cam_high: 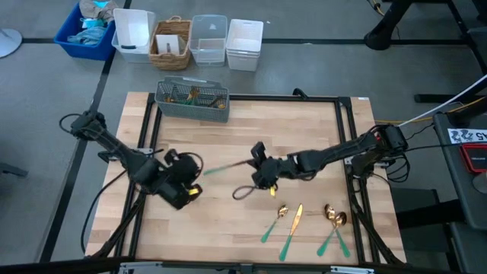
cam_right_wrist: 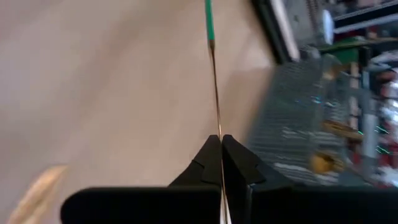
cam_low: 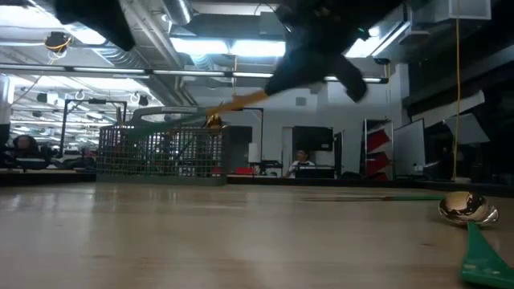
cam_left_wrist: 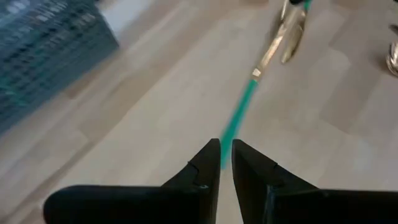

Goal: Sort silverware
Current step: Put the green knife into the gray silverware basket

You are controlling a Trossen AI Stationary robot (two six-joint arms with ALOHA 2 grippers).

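One piece of silverware (cam_high: 228,166), with a teal handle and a gold front part, hangs at a slant, handle end lower, in the air between my two grippers. Which kind it is I cannot tell. My right gripper (cam_high: 257,169) is shut on its gold end and my left gripper (cam_high: 199,176) is shut on nothing. Several more pieces lie flat on the table near its near edge: one with a round head (cam_high: 275,221), a knife (cam_high: 293,224) and two spoons (cam_high: 333,221). The low view shows a spoon's bowl (cam_low: 466,209) resting on the wood. My left gripper has nothing between its two fingertips (cam_left_wrist: 208,163), with the fingers pointing along the handle. The piece is clear of the table. My right gripper pinches the thin gold part (cam_right_wrist: 217,124) between its shut fingertips (cam_right_wrist: 235,155), in line with the piece. The handle (cam_right_wrist: 209,18) points away from it, and other pieces rest on the table.
A grey mesh caddy (cam_high: 192,100) with a few pieces in it stands at the table's far left. Bins and a wicker basket (cam_high: 171,44) sit on the floor beyond. A black frame (cam_high: 346,137) runs along the table's edges. Bare wood lies below the held piece.
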